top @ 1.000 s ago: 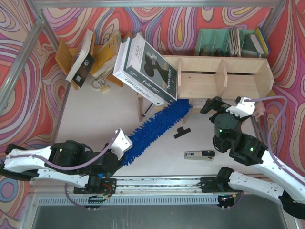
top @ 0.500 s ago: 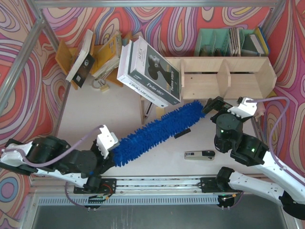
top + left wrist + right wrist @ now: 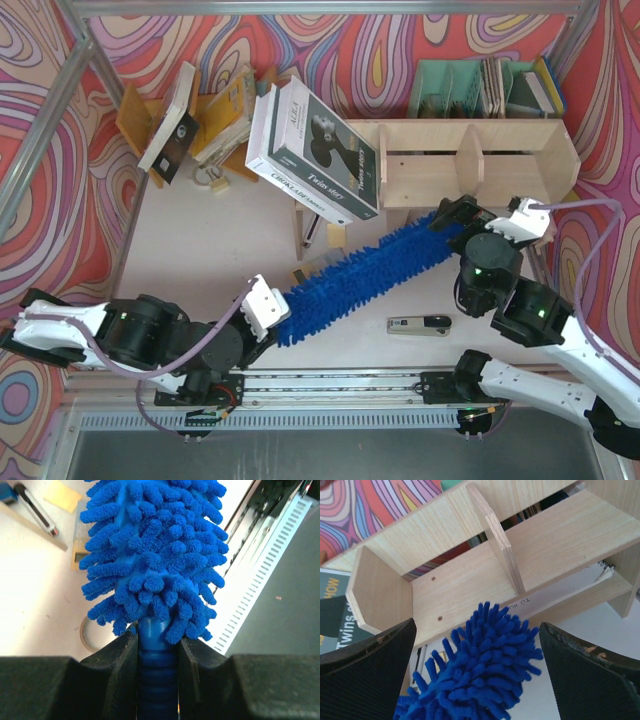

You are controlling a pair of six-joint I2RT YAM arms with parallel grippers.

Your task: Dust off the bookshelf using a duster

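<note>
The blue fluffy duster [image 3: 365,272] lies slantwise over the table, from my left gripper [image 3: 268,312] up to the front of the plywood bookshelf [image 3: 450,132]. My left gripper [image 3: 156,650] is shut on the duster's ribbed blue handle [image 3: 156,675], with the shaggy head [image 3: 155,545] stretching away from it. My right gripper [image 3: 455,215] is open, and the duster's tip [image 3: 490,680] sits between its spread fingers without touching them. The bookshelf [image 3: 470,575] with its upright divider stands just beyond the tip.
A big white book [image 3: 315,150] leans on the shelf's left end. A green file organizer [image 3: 455,88] stands behind the shelf, an orange-brown book stand [image 3: 135,120] at back left. A small silver-black device [image 3: 418,323] lies near the right arm. A pen [image 3: 32,507] and a tape ring [image 3: 84,635] lie beside the duster.
The duster has swung right and forward. Its tip went from under the shelf's left end to between the right gripper's open fingers. The left gripper shifted with it.
</note>
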